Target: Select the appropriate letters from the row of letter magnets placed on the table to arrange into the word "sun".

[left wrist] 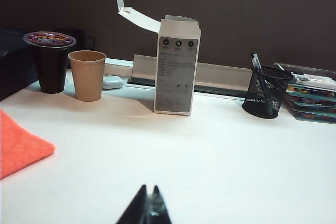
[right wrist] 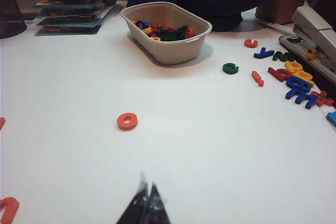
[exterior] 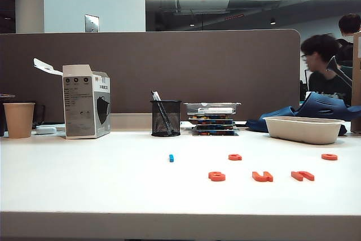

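Three orange-red letters lie side by side near the table's front: one like an s (exterior: 216,176), one like a u (exterior: 262,176) and one like an n (exterior: 303,175). Behind them lie two more orange-red letters (exterior: 235,157) (exterior: 329,156) and a small blue piece (exterior: 171,158). Neither gripper shows in the exterior view. My left gripper (left wrist: 148,190) is shut and empty over bare white table (left wrist: 220,156). My right gripper (right wrist: 147,184) is also shut and empty; a round orange letter (right wrist: 127,121) lies ahead of it and part of another (right wrist: 8,208) to one side.
Along the back stand a paper cup (exterior: 18,119), an open white box (exterior: 86,101), a mesh pen holder (exterior: 166,118), stacked cases (exterior: 213,118) and a beige tub (right wrist: 165,30) of coloured letters. Loose coloured letters (right wrist: 294,77) and a stapler (right wrist: 315,30) lie beside the tub. An orange cloth (left wrist: 18,148) lies on the left.
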